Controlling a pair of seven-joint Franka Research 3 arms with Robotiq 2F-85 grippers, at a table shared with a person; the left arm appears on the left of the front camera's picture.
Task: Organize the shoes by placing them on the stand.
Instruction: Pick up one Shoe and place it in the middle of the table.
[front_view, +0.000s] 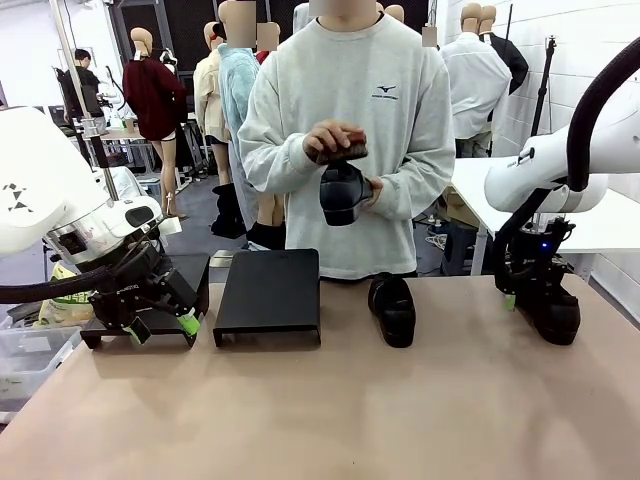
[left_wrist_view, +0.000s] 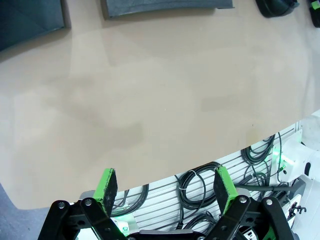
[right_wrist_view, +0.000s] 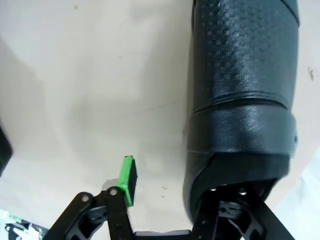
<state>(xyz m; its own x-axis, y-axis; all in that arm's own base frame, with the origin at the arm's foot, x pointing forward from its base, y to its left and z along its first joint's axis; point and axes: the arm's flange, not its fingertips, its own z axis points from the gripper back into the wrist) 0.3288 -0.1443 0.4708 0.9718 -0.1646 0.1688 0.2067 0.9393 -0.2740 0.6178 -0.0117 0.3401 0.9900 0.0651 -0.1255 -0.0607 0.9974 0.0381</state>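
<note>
Two black stands are seen on the tabletop (front_view: 320, 420). The left stand (front_view: 195, 272) is partly covered by the left tool (front_view: 162, 328), and the middle stand (front_view: 267, 290) is set just beside it. No shoe is placed on either stand.

Three black shoes can be counted with certainty. The middle shoe (front_view: 392, 310) is laid on the tabletop near the middle stand, on its right. The right-hand shoe (front_view: 558, 322) is laid near the right edge, under the right tool (front_view: 530, 300). The held shoe (front_view: 343, 192) is kept above the tabletop in one of the person's hands (front_view: 372, 195). A dark thing with a brownish face (front_view: 340, 151) is held under the person's other hand (front_view: 325, 138); whether it is a fourth shoe cannot be told.

The left tool is held wide open over bare tabletop, with nothing between its two green pads (left_wrist_view: 107, 184). The right tool's fingers are set apart at the right-hand shoe's heel end. One green pad (right_wrist_view: 128, 179) is seen clear of the shoe's side, with bare tabletop between them. The other finger is hidden by the shoe, so no grip is shown.
</note>
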